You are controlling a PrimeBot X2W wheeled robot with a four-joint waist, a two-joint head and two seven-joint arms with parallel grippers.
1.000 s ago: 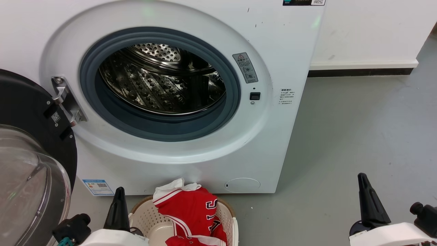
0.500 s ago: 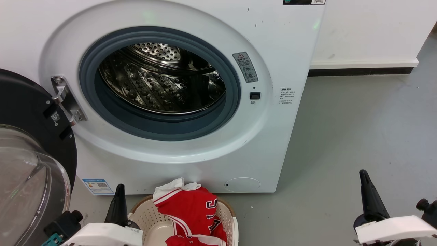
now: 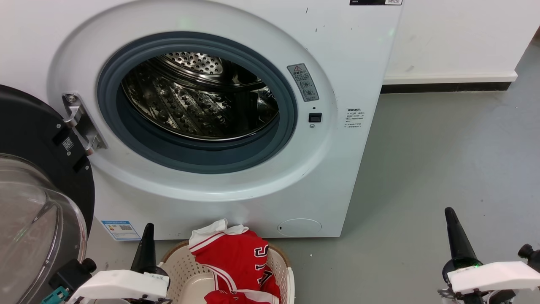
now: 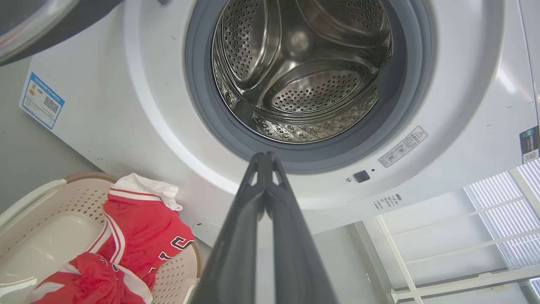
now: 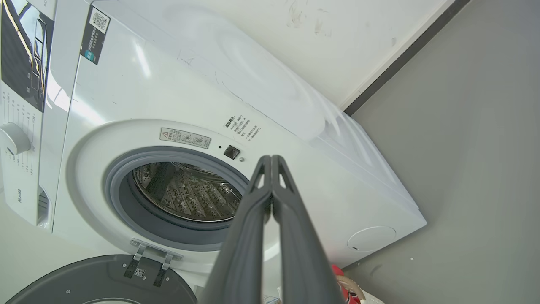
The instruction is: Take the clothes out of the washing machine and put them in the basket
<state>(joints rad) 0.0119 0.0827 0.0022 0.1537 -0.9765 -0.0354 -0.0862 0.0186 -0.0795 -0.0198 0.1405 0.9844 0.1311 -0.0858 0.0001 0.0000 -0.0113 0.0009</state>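
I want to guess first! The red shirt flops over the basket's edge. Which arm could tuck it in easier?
Probably the left. The left gripper, shut and empty, sits right beside the basket, close to the red shirt. The right gripper is off to the side over bare floor.

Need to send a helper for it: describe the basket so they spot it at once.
Find the big white washer with its round door swung open. On the floor just before it stands the basket. It is a small cream perforated oval with a brown rim, holding red clothes.
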